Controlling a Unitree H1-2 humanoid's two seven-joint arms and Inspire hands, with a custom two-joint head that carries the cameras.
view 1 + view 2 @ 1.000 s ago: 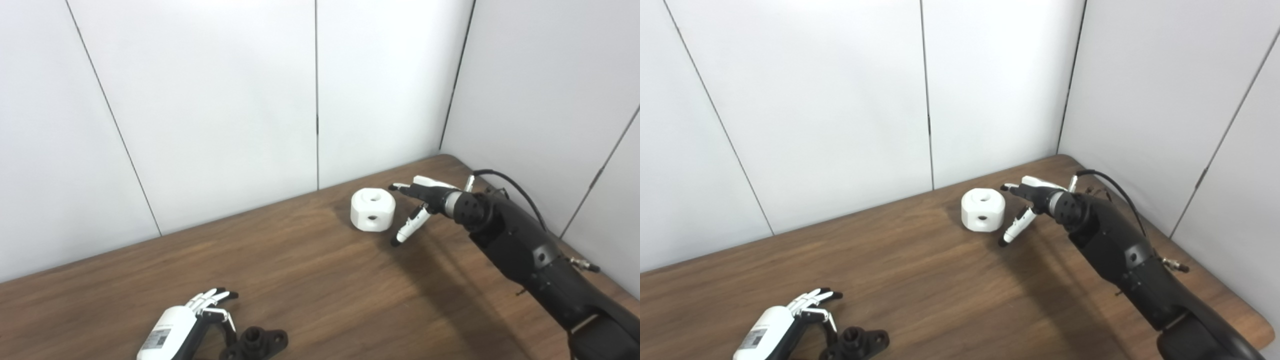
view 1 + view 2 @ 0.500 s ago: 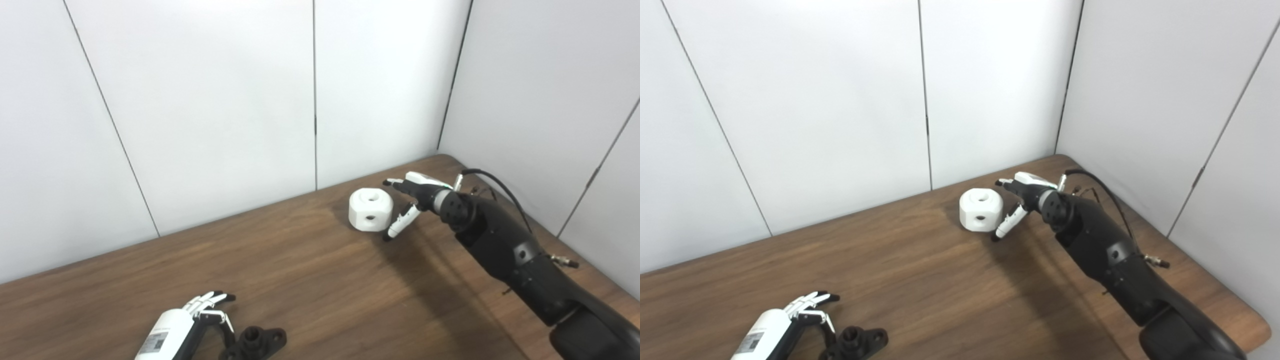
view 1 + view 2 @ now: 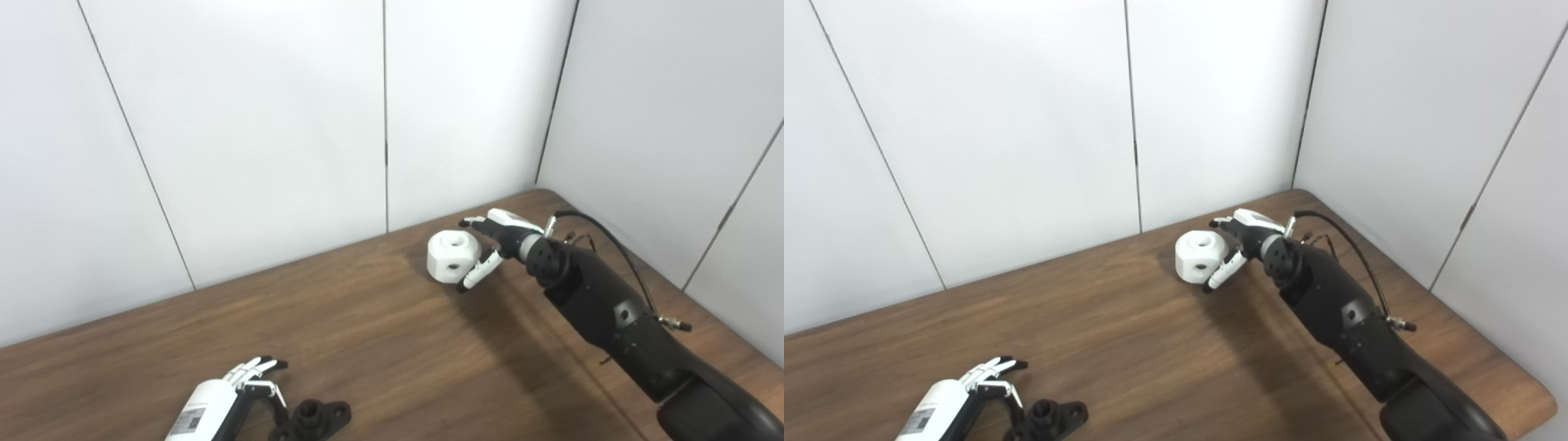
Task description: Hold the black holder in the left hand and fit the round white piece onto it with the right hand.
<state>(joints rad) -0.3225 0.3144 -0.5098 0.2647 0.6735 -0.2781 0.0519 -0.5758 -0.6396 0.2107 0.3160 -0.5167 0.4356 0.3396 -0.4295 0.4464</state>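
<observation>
The round white piece (image 3: 452, 256) sits on the wooden table (image 3: 380, 343) toward the back right, with a hole on top and one in its side. My right hand (image 3: 490, 245) is open around its right side, fingers above its top edge and thumb against its lower right, without a closed grasp. The black holder (image 3: 315, 419) lies at the front edge, bottom left of centre, a short post standing up from it. My left hand (image 3: 248, 386) rests just left of the holder, fingers spread and open, thumb close to it.
White wall panels (image 3: 275, 135) close off the table at the back and on the right. The table's rounded right corner (image 3: 1540, 398) is near my right arm. A black cable (image 3: 606, 236) loops over the right forearm.
My right hand has moved left toward the white piece, from beside it to around its right side. The left hand and the black holder have stayed in place.
</observation>
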